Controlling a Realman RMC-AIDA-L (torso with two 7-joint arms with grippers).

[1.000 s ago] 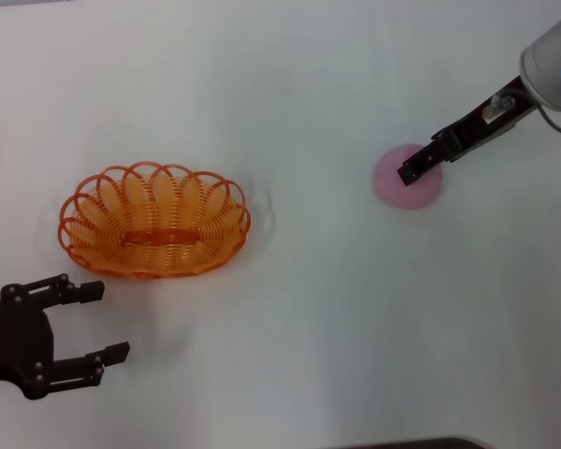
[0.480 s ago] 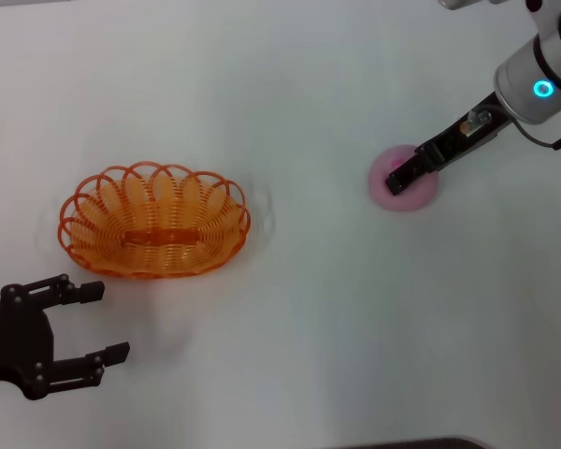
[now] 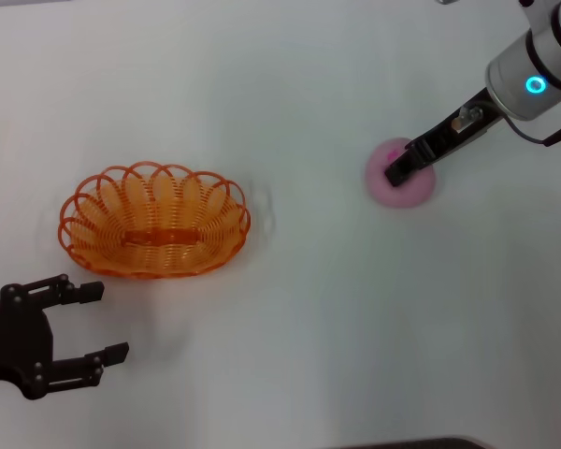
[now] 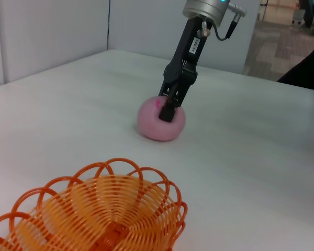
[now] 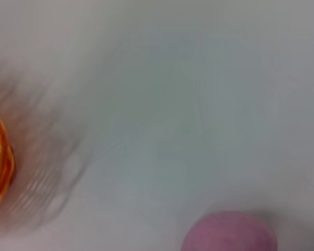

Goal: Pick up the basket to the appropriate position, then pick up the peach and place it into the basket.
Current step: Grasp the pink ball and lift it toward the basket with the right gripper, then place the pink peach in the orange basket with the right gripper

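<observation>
Nearest to the robot, the left gripper (image 3: pixel 98 323) hangs over the white bench (image 3: pixel 290 309) with its jaws wide apart and nothing between them. Just beyond it stands one basket (image 3: pixel 154 223), orange, upright on the bench, with nothing inside; gripper and basket are apart. Farther away, on the robot's right side and well apart from the basket, lies one peach (image 3: pixel 402 176), pink, resting on the bench. The right gripper (image 3: pixel 395 172) reaches down at a slant onto the top of the peach; how far its jaws are spread I cannot tell.
</observation>
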